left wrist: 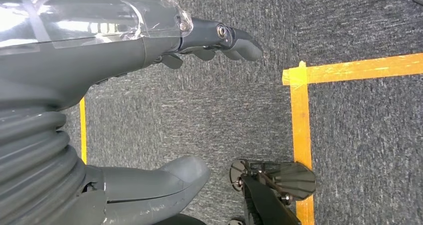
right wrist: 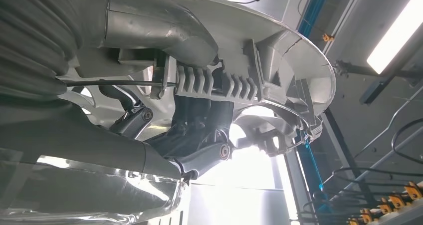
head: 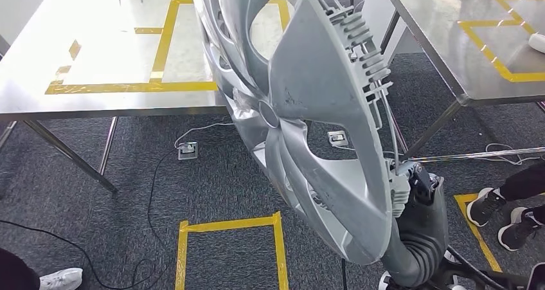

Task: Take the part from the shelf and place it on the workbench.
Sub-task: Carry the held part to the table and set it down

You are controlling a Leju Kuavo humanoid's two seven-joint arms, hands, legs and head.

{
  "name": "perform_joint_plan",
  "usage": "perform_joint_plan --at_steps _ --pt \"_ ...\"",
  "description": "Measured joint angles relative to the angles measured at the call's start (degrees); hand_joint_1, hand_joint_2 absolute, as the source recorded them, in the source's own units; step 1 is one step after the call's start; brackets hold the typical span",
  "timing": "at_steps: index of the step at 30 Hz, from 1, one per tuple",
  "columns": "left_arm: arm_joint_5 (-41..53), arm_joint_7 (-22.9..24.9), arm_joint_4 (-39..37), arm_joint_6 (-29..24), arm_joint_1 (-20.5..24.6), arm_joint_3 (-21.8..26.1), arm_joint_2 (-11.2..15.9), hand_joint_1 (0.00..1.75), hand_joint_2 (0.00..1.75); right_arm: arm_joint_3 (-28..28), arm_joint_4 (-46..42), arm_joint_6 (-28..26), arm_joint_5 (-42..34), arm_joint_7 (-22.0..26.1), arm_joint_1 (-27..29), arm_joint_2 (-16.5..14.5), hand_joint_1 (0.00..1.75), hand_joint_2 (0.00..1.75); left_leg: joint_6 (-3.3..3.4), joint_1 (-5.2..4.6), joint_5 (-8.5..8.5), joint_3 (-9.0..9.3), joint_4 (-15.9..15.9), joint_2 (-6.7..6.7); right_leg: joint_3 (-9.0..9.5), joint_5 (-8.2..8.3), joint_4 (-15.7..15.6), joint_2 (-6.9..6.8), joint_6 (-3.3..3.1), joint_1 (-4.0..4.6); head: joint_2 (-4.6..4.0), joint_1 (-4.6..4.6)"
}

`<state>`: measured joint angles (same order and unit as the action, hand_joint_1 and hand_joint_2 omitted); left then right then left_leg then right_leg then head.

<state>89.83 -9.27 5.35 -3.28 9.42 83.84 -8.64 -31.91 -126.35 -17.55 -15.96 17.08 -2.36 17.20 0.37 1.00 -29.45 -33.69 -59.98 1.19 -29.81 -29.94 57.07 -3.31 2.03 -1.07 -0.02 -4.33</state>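
One silver wheel cover, the task's part, stood nearly upright in the air in front of the head camera, its lower rim gripped by the right hand, whose fingers were clamped on the ribbed clips at the cover's edge. It hung over the dark carpet between two steel workbenches: a left workbench marked with one yellow tape rectangle, and a right workbench bearing another yellow tape outline. One taped square lay on the carpet below, and a floor socket with a white cable sat near the left workbench's legs. A person's shoes stood by the right workbench, and one white shoe showed at the lower left corner. The right wrist view showed the right hand from behind, dark fingers curled round the cover's ribbed inner rim, with ceiling lights beyond. The left wrist view showed the left hand hanging over the carpet, holding nothing, thumb well apart from the fingers, near a yellow tape corner.
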Motion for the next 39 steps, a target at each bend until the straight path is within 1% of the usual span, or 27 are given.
perform_joint_plan --at_steps 17,23,25,26,27,28,29,30,31,32,33,34,35,36,37,38,39 --pt "0.0 0.17 0.0 0.01 0.0 0.0 0.02 0.0 1.75 0.0 0.0 0.0 -0.02 0.14 0.03 0.0 1.75 1.75 0.01 -0.04 -0.02 0.0 -0.05 -0.11 0.01 0.02 -0.03 -0.01 0.03 -0.01 0.0 0.01" --pt "0.0 0.17 0.0 0.01 0.0 0.0 0.15 0.0 1.75 -0.01 0.0 0.01 -0.02 0.14 0.09 -0.23 1.75 1.75 0.32 -0.56 -0.19 -0.05 -0.21 -0.08 0.04 0.16 -0.17 -0.09 0.5 -0.41 0.0 0.31" --pt "0.0 0.17 0.0 0.0 0.0 0.0 0.24 0.0 1.75 -0.01 0.0 0.02 -0.01 0.14 0.07 -0.3 1.75 1.75 0.74 -0.61 -0.13 0.12 0.14 -0.16 0.2 0.13 -0.42 -0.24 0.95 -0.53 0.0 0.57" --pt "0.0 0.17 0.0 0.0 0.01 0.01 0.3 0.0 1.75 0.0 0.01 0.03 -0.01 0.14 0.06 -0.32 1.75 1.75 1.01 -0.51 0.0 0.41 0.55 -0.25 0.28 -0.12 -0.3 -0.01 1.15 -0.58 0.0 0.67" --pt "0.0 0.17 0.0 0.01 0.05 0.01 0.33 0.0 1.75 0.02 0.01 0.04 -0.01 0.15 0.04 -0.33 1.75 1.75 1.28 -0.36 0.13 0.74 0.98 -0.34 -0.04 -0.8 0.57 0.5 1.26 -0.6 0.0 0.68" --pt "0.0 0.17 0.0 0.01 0.1 0.01 0.36 0.0 1.75 0.04 0.03 0.06 -0.01 0.17 0.03 -0.33 1.75 1.75 1.5 -0.22 0.27 1.07 1.34 -0.45 -1.07 -2.06 2.81 1.24 1.27 -0.6 0.0 0.51" --pt "0.0 0.17 0.0 0.02 0.15 0.01 0.37 0.0 1.75 0.05 0.08 0.07 -0.02 0.19 0.05 -0.35 1.75 1.75 1.61 -0.2 0.28 1.22 1.49 -0.56 -2.79 -3.71 6.28 2.03 1.18 -0.6 0.0 0.22" --pt "0.0 0.17 0.0 0.02 0.19 0.01 0.37 0.0 1.75 0.06 0.15 0.08 -0.04 0.2 0.08 -0.38 1.75 1.75 1.7 -0.27 0.24 1.3 1.5 -0.69 -5.09 -5.4 10.49 2.56 1.09 -0.57 0.0 -0.03" --pt "0.0 0.18 0.0 0.02 0.2 0.01 0.37 0.0 1.75 0.05 0.26 0.09 -0.05 0.21 0.14 -0.42 1.75 1.75 1.75 -0.37 0.14 1.41 1.48 -0.9 -7.21 -6.45 14.16 2.82 0.98 -0.55 0.0 -0.25" --pt "0.0 0.18 0.0 0.02 0.19 0.01 0.37 0.0 1.75 0.05 0.37 0.09 -0.08 0.21 0.19 -0.44 1.75 1.75 1.76 -0.47 0.0 1.59 1.47 -1.13 -8.54 -6.3 16.05 2.91 0.81 -0.53 0.0 -0.37" --pt "0.0 0.18 0.0 0.02 0.17 0.02 0.36 0.0 1.75 0.04 0.46 0.09 -0.09 0.21 0.22 -0.46 1.75 1.75 1.71 -0.54 -0.17 1.86 1.46 -1.42 -8.93 -5.04 15.91 2.95 0.59 -0.51 0.0 -0.43" --pt "0.0 0.18 0.0 0.02 0.17 0.02 0.36 0.0 1.75 0.04 0.56 0.1 -0.1 0.21 0.24 -0.47 1.75 1.75 1.57 -0.58 -0.4 2.24 1.46 -1.73 -8.2 -2.67 13.43 2.99 0.27 -0.46 0.0 -0.52" --pt "0.0 0.17 0.0 0.02 0.16 0.02 0.34 0.0 1.75 0.05 0.63 0.1 -0.1 0.21 0.23 -0.48 1.75 1.75 1.4 -0.58 -0.67 2.61 1.47 -1.99 -6.93 -0.1 9.77 3.1 -0.11 -0.4 0.0 -0.64" --pt "0.0 0.17 0.0 0.02 0.18 0.02 0.31 0.0 1.75 0.06 0.71 0.1 -0.11 0.22 0.21 -0.48 1.75 1.75 1.15 -0.65 -0.95 2.89 1.42 -2.23 -5.62 1.69 6.48 3.23 -0.46 -0.25 0.0 -0.72" --pt "0.0 0.17 0.0 0.02 0.2 0.02 0.3 0.0 1.75 0.07 0.78 0.12 -0.11 0.23 0.15 -0.49 1.75 1.75 0.85 -0.69 -1.18 3.0 1.37 -2.41 -4.42 2.6 3.66 3.33 -0.81 -0.1 0.0 -0.77" --pt "0.0 0.17 0.0 0.02 0.2 0.02 0.28 0.0 1.75 0.08 0.82 0.13 -0.11 0.26 0.1 -0.5 1.75 1.75 0.52 -0.69 -1.31 2.93 1.36 -2.49 -3.81 2.58 2.2 3.43 -1.03 0.04 0.0 -0.75" --pt "0.0 0.17 0.0 0.02 0.21 0.02 0.27 0.0 1.75 0.09 0.84 0.14 -0.13 0.28 0.07 -0.53 1.75 1.75 0.16 -0.68 -1.35 2.85 1.41 -2.51 -3.52 2.12 1.71 3.46 -1.19 0.19 0.0 -0.62"
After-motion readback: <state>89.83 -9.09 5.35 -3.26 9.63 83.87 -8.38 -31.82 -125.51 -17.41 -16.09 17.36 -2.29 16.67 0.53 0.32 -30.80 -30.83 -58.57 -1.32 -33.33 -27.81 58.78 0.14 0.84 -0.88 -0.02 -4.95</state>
